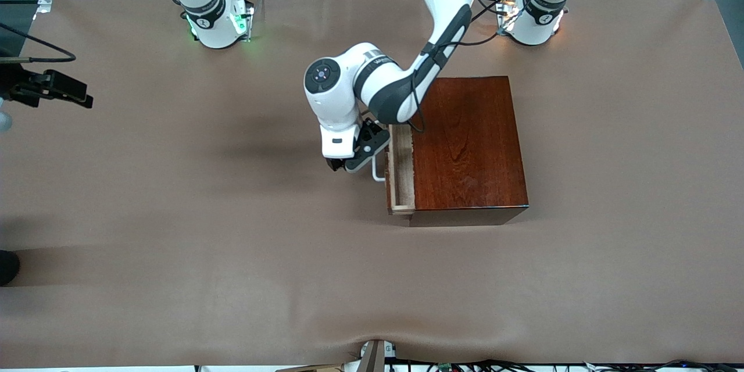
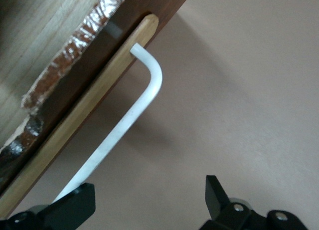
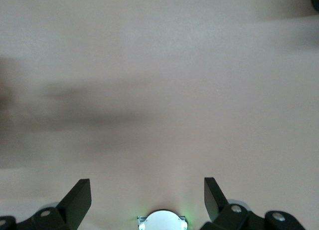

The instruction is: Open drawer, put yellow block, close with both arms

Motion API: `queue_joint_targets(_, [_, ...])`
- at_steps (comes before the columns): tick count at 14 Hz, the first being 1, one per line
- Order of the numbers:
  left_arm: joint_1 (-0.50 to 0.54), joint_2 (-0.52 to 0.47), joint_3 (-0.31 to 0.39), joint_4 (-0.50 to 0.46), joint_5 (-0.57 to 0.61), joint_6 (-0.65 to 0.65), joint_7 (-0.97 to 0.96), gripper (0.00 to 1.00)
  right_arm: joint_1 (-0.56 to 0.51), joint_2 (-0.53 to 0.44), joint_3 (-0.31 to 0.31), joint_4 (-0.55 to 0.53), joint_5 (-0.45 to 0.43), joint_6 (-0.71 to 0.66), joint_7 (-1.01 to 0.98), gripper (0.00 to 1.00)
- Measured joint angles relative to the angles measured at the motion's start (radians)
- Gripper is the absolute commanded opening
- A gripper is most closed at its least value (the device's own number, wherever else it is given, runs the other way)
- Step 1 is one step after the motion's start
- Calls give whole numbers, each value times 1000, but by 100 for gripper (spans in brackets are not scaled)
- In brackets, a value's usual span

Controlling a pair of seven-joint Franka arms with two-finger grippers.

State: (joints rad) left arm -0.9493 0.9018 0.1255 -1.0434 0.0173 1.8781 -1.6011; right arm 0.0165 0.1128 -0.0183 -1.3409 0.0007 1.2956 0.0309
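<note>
In the front view you see the drawer (image 1: 401, 170) pulled a little way out of the wooden box (image 1: 468, 145), toward the right arm's end of the table; what shows of its pale tray looks empty, though most is hidden. The left gripper (image 1: 349, 163) sits by the white handle (image 1: 378, 171).

In the left wrist view, its fingers (image 2: 75, 205) are spread, one just beside the handle (image 2: 134, 115), grasping nothing.

In the right wrist view, the right gripper (image 3: 147, 200) hangs over bare table (image 3: 159, 90), fingers released.
</note>
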Motion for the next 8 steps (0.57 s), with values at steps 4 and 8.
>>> queue_joint_targets(4, [10,-4,2,0,0,-32,10,100,-6,-83,-2,-128,-1,77,-2,100])
queue_joint_targets(8, [17,-6,6,0,0,-76,11,100,-8,-113,-2,-167,-1,109,-8,100])
